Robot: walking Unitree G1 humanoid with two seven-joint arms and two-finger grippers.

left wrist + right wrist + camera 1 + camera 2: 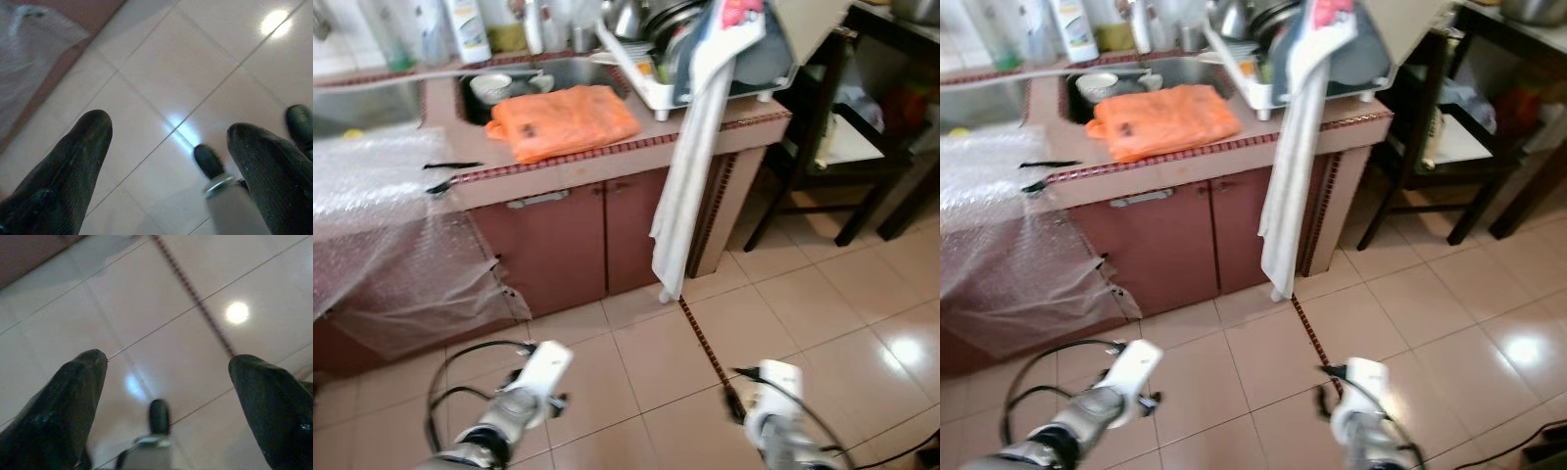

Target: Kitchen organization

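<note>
On the counter (724, 132), head views: an orange bag (564, 120) lies beside the sink (558, 73), with a dish rack (690, 59) at the far right end and a white cloth (690, 186) hanging from it down past the cabinet doors (573, 240). Bubble wrap (382, 230) drapes over the counter's left part. Both arms hang low over the tiled floor (822, 294).

Left wrist view: left gripper (168, 142), fingers apart, nothing held, above floor tile.

Right wrist view: right gripper (166, 369), fingers apart, nothing held, above floor tile.
</note>
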